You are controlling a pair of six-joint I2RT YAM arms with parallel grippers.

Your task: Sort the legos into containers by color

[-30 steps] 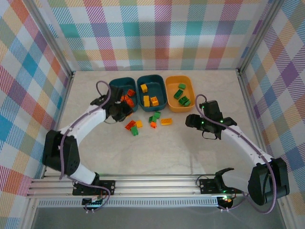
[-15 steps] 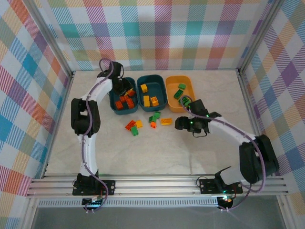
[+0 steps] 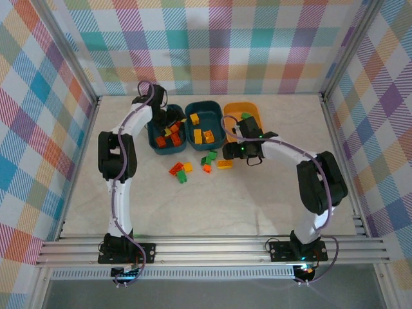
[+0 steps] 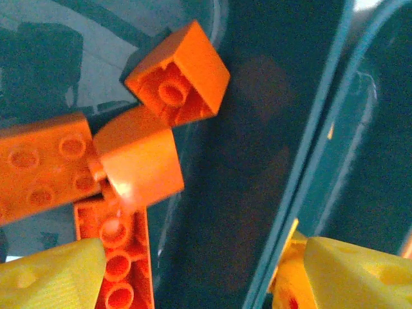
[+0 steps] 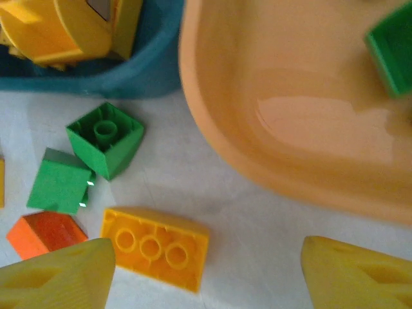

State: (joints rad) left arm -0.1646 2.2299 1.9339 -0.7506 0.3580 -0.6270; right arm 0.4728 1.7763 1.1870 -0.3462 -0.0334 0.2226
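Both of my grippers are spread wide and hold nothing.

My left gripper (image 3: 170,120) (image 4: 212,270) hangs inside the left teal tub (image 3: 152,138), with orange bricks (image 4: 180,71) lying under it. My right gripper (image 3: 226,152) (image 5: 206,277) is low over the table (image 3: 225,206), just beside the orange-yellow tub (image 5: 290,148). A yellow brick (image 5: 158,248) lies between its fingers. Two green bricks (image 5: 106,138) and an orange brick (image 5: 45,233) lie near it. Yellow bricks (image 3: 198,136) sit in the middle teal tub (image 3: 212,120).
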